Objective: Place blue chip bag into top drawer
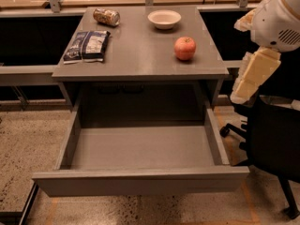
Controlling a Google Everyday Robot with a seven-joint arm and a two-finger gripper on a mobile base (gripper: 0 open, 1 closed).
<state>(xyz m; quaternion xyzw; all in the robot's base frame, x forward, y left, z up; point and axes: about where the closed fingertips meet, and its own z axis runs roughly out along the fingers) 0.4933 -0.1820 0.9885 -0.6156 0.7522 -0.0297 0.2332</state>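
Observation:
The blue chip bag (87, 45) lies flat on the left side of the grey desk top (140, 55). The top drawer (140, 149) is pulled fully open below the desk, and nothing shows inside it. My arm enters at the right edge of the view. Its cream-coloured gripper (255, 76) hangs beside the desk's right side, above the black chair. It is far from the bag and holds nothing that I can see.
A brownish can (106, 17) lies at the back left of the desk. A white bowl (164, 18) stands at the back centre and a red apple (185, 48) at the right. A black office chair (276, 139) stands right of the drawer.

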